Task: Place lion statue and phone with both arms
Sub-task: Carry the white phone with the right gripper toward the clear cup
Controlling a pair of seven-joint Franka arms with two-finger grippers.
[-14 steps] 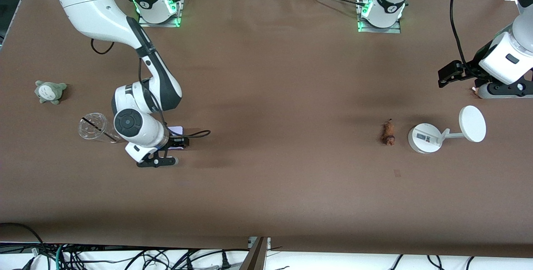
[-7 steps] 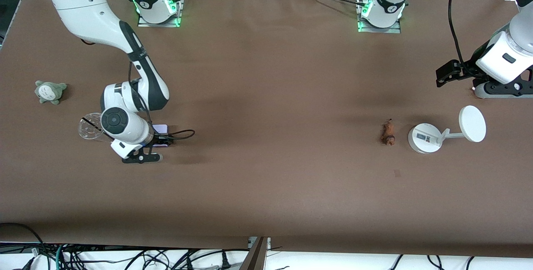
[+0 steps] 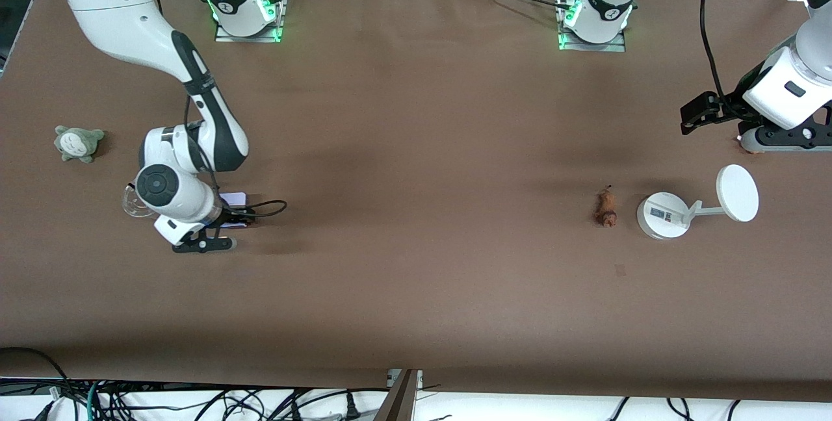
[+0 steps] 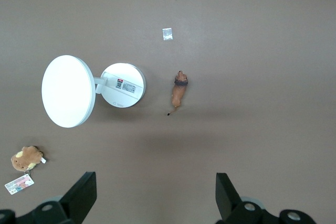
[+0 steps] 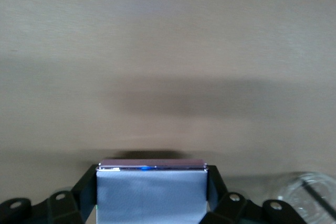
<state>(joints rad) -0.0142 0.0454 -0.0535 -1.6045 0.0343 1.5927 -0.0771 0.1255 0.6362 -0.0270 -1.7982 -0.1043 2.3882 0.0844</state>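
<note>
2 grippers shown. Right gripper (image 3: 224, 223) pinches the phone (image 5: 151, 190), apparently just above the table (image 3: 416, 291), beside a clear cup (image 5: 310, 195). Left gripper (image 4: 152, 195), fingers spread, hovers; lion statue (image 3: 606, 208) lies at 9 o'clock of the white stand (image 3: 663, 214).

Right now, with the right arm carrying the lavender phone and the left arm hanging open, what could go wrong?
1. The right gripper holds the flat pale lavender phone close beside the clear plastic cup; a swing could knock the cup over.
2. The open left gripper hangs over bare table, off from the tiny orange-brown lion statue, which lies close to the white round-based stand; a descent could bump the stand.
</note>
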